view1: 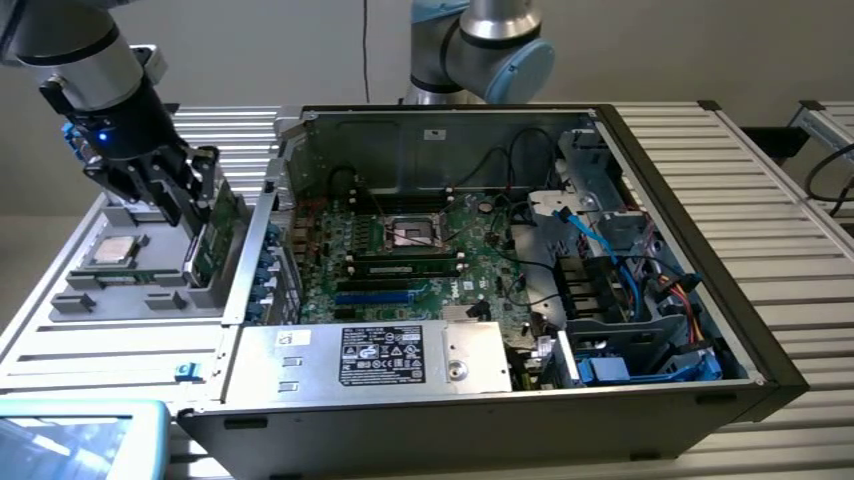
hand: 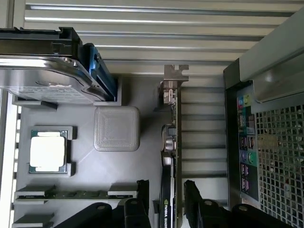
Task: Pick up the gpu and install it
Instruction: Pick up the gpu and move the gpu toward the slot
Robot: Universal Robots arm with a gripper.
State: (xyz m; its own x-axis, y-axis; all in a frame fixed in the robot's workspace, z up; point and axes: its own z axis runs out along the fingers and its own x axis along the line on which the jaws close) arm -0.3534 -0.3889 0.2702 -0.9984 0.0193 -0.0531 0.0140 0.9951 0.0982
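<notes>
Over at the exterior view's left with the gripper (view1: 171, 205), above the grey tray (view1: 134, 305) beside the open computer case (view1: 467, 430). Jaws part open, nothing clamped between them. Straight below: the gpu (hand: 173, 142), standing on its long edge in a slot on the tray's case-side flank, outside the case altogether.

Straddling it in the wrist view: one of the fingers (hand: 142, 190) on the cooler side, its twin on the bare side, clear air to each. Lined up nicely, too. Long axis of the card running right through the gap, parallel to the case's rear panel (hand: 247, 142), gap squared across the thin dimension, no twist between jaws and card by the look of it. Depth of the fingertips against the card's upper edge: hard to tell.

Thin green board seen edge-on, black cooler with pale lettering on one face, silver bracket (hand: 175, 76) at the end away from the fingers.

Well apart across the tray: silver hard drive (hand: 42, 80), processor chip (hand: 47, 152), narrow memory stick (hand: 71, 194). Nearer, just beside the card, a blank grey block (hand: 116, 128).
</notes>
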